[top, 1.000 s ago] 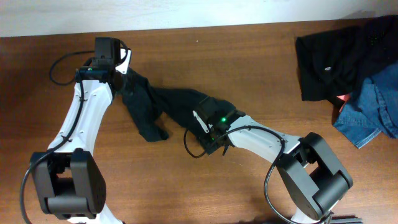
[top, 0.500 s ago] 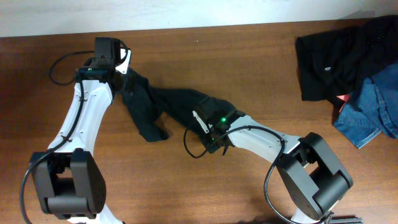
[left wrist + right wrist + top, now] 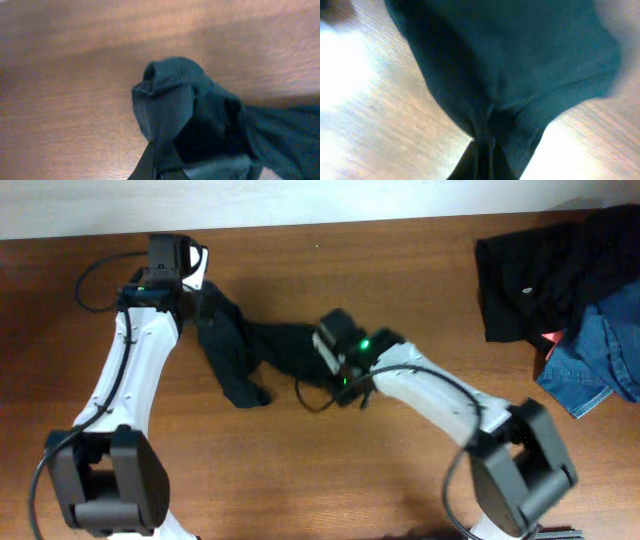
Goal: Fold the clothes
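A black T-shirt [image 3: 250,345] of thin, soft fabric lies bunched into a rope-like band on the brown wooden desk [image 3: 300,470], left of centre, strung between two white-and-black robot arms. Its long axis runs from the far left, at the left claw [image 3: 200,288], down towards the middle of the desk, at the right claw [image 3: 322,352]. A loose lobe of cloth drops from the band towards the near edge and ends in a small curled tip.

The left claw is closed tight on the far-left end of the shirt; the left wrist view shows the fabric [image 3: 200,130] folded into a hooded lump over the wood, its hem narrowing towards the bottom of the frame, with the dark fingertips showing at the bottom edge. The right claw is likewise clamped on the other end; from the right wrist, the cloth [image 3: 510,75] fans wide above and gathers into a narrow pinch at the lower edge.

Well apart, in the far right corner, a second black garment [image 3: 540,280] lies heaped against crumpled blue denim [image 3: 600,360].
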Controlling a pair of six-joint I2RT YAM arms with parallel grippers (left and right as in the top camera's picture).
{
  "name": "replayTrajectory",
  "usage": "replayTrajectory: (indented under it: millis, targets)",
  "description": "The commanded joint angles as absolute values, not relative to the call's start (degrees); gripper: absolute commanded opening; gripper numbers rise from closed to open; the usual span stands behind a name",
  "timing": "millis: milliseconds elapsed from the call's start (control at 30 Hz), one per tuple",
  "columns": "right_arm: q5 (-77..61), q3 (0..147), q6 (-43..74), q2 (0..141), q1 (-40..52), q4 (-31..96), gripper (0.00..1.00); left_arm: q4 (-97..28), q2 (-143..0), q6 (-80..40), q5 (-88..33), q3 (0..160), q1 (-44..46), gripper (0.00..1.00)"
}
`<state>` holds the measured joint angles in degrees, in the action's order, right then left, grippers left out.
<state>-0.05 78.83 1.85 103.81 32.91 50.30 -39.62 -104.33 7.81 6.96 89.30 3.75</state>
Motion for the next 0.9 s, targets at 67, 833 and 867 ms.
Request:
replayTrajectory:
  millis: [67,833,867]
  targets:
    - [0.7,87.3,1.9,98.2,28.9,55.4,0.04,-39.5,-96.8,7.4,5.3,92.1,3.7,0.01]
    - [-6.2,78.9,-3.2,99.9,29.4,52.6,0.46,-44.5,-93.0,7.3,5.3,92.1,3.7,0.01]
    - [-5.8,77.3,-3.2,100.6,29.6,50.5,0.48,-44.6,-93.0,7.3,5.3,92.1,3.7,0.01]
